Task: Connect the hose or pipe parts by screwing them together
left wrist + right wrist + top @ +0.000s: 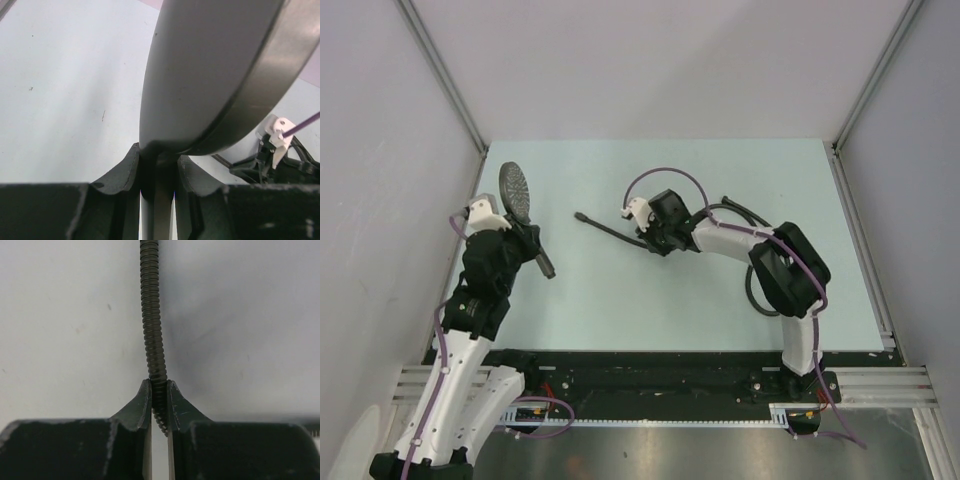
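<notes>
At left of the overhead frame: shower head [515, 190] clamped by its straight handle in the left gripper [527, 240], round dotted face toward the upper edge, handle end pointing down-right and left uncovered. Judged purpose: to present that end for mating. Lifted, not resting on the table [670, 300]. In the left wrist view: fingers [122, 170] closed tight on the handle just below the head.

At centre of the overhead frame: free end of the corrugated hose [605, 227] pointing up-left, well apart from the handle end.

Just right of centre: right gripper [645, 238] closed on the hose, set back from its end fitting. Remaining hose looped behind the right arm toward the right of the frame. In the right wrist view: fingers [135, 405] pinching the hose at their tips, with the hose running straight up the frame. Grip set back, probably, to keep the fitting clear for threading while steering the limp end.

Next, as judged: open the right gripper and grip the hose again, then bring the fitting to the handle end and align the axes before turning. Risk: cross-threading if the flexible end sags.
</notes>
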